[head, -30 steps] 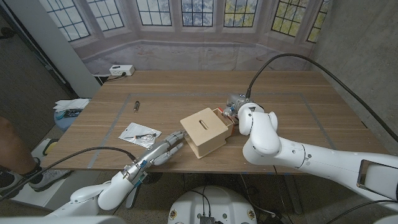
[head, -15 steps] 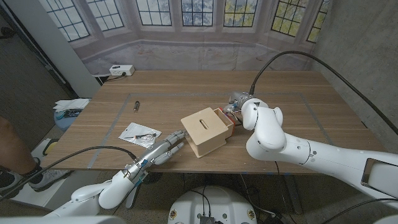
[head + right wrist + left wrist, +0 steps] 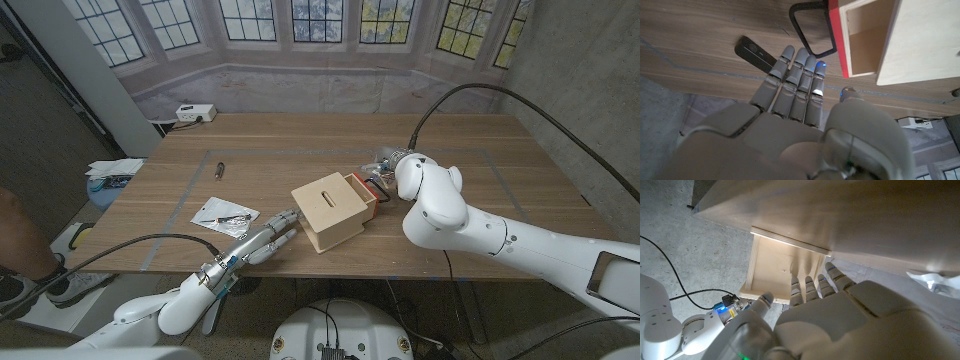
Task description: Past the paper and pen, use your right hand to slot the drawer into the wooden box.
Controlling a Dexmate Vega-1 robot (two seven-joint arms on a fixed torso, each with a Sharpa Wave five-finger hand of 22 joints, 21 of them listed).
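Note:
The pale wooden box [image 3: 328, 208] stands near the table's front middle, a slot in its top. Its drawer [image 3: 364, 189], with a red front [image 3: 836, 39] and a black loop handle [image 3: 811, 29], sticks partly out of the box's right side. My right hand [image 3: 799, 92] reaches with straight fingers toward the handle, fingertips [image 3: 801, 54] just short of it, holding nothing. My right arm [image 3: 440, 205] covers most of that hand from above. My left hand [image 3: 265, 238] lies with its fingers stretched against the box's left side [image 3: 785, 265]. The paper with a pen [image 3: 225, 214] lies left of the box.
A small dark stick-shaped object [image 3: 220, 168] lies on the table farther back left, another seen past my right fingers [image 3: 755, 52]. A white socket block [image 3: 195, 112] sits at the far left edge. Papers [image 3: 112, 170] and a person's leg [image 3: 15, 230] are beside the table.
My right arm has swung to the right, uncovering more of the drawer's red front. The box, drawer and left hand have stayed in place.

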